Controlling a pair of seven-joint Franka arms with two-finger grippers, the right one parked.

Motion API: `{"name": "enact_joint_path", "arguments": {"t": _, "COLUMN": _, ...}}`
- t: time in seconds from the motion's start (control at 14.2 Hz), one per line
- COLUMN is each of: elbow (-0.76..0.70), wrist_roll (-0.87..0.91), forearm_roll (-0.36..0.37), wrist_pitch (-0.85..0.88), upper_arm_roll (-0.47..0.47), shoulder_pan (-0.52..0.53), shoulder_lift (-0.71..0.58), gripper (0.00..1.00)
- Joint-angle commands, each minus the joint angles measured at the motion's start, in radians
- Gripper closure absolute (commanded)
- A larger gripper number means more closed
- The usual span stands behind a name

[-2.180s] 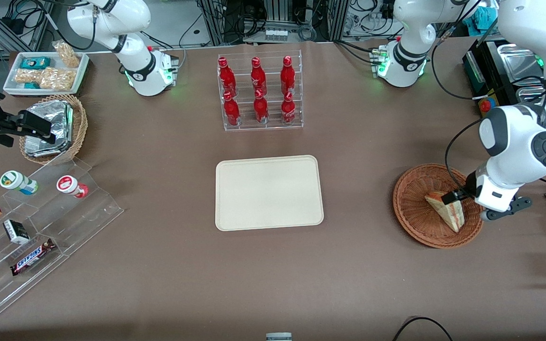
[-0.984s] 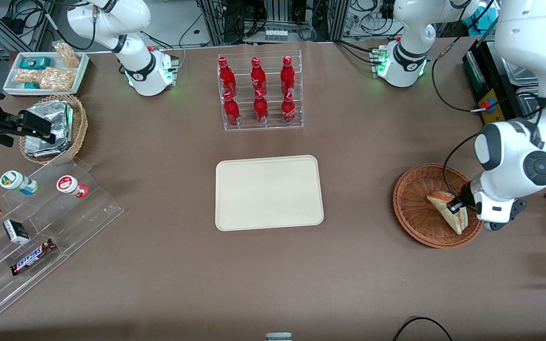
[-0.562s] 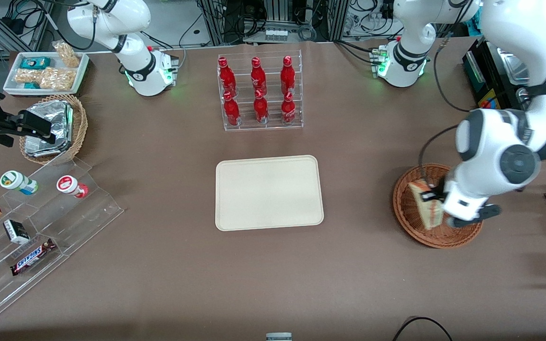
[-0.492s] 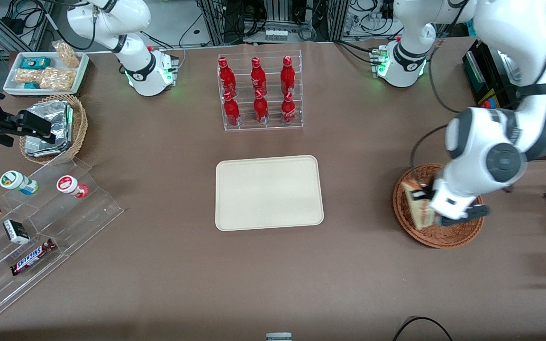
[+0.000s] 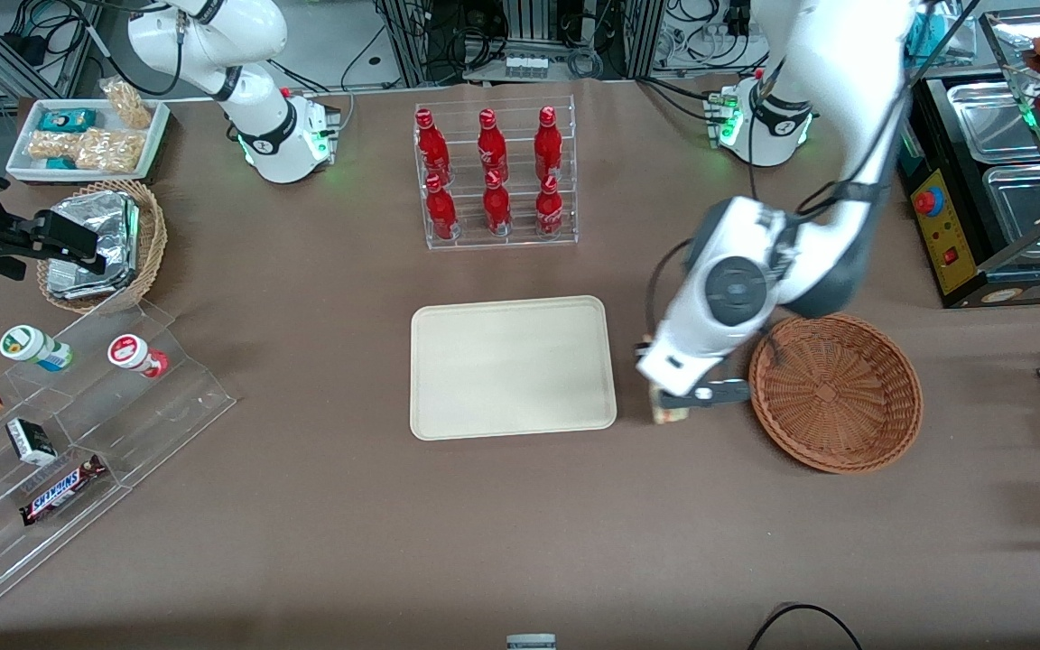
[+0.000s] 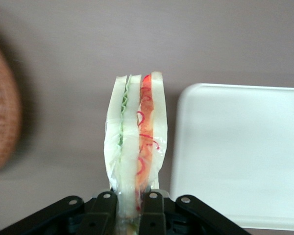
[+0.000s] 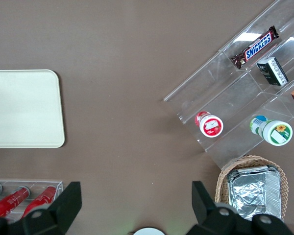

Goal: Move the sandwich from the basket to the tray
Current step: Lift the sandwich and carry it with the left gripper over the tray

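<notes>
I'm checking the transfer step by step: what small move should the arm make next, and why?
Probably carry on sideways toward the tray. The gripper, shut on the sandwich, is above bare table between the basket and the tray, not yet over the tray's rim.

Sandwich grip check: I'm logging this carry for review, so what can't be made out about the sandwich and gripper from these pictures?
- Front view: most of the sandwich is hidden under the gripper and wrist; only a corner shows, between tray and basket.
- Left wrist view: the sandwich's held end and the fingers show at the bottom of the picture.
- Height above the table: no view settles it.
</notes>
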State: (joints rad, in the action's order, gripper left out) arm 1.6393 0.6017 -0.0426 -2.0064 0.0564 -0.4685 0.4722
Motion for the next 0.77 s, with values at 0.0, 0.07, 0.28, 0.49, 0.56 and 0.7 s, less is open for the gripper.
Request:
{"name": "enact_joint_path", "arguments": {"t": 0.0, "elbow": -0.181, "wrist_roll": 0.120, "forearm_roll": -0.025, "wrist_pitch": 0.015, "upper_arm_roll": -0.013, "shoulder_pan": -0.102, "shoulder_lift": 0.143, "gripper": 1.00}}
{"name": "enact_joint_path", "arguments": {"t": 0.07, "elbow": -0.238, "wrist_roll": 0.172, "forearm_roll": -0.020, "wrist_pitch": 0.012, "upper_arm_roll": -0.013, "shoulder_pan": -0.128, "shoulder_lift": 0.189, "gripper": 1.00}}
{"name": "enact_joint_path", "arguments": {"t": 0.28, "elbow": -0.334, "wrist_roll": 0.272, "forearm_roll": -0.019, "wrist_pitch": -0.026, "upper_arm_roll": -0.013, "shoulder_pan": -0.206, "shoulder_lift": 0.276, "gripper": 1.00}}
{"name": "enact_joint_path", "arguments": {"t": 0.49, "elbow": -0.384, "wrist_roll": 0.334, "forearm_roll": -0.014, "wrist_pitch": -0.069, "upper_arm_roll": -0.017, "shoulder_pan": -0.277, "shoulder_lift": 0.345, "gripper": 1.00}}
{"name": "enact_joint_path", "arguments": {"t": 0.56, "elbow": -0.403, "wrist_roll": 0.339, "forearm_roll": -0.016, "wrist_pitch": -0.071, "upper_arm_roll": -0.017, "shoulder_pan": -0.288, "shoulder_lift": 0.362, "gripper": 1.00}}
{"name": "enact_joint_path", "arguments": {"t": 0.7, "elbow": -0.414, "wrist_roll": 0.352, "forearm_roll": -0.013, "wrist_pitch": -0.077, "upper_arm_roll": -0.017, "shoulder_pan": -0.312, "shoulder_lift": 0.376, "gripper": 1.00}}
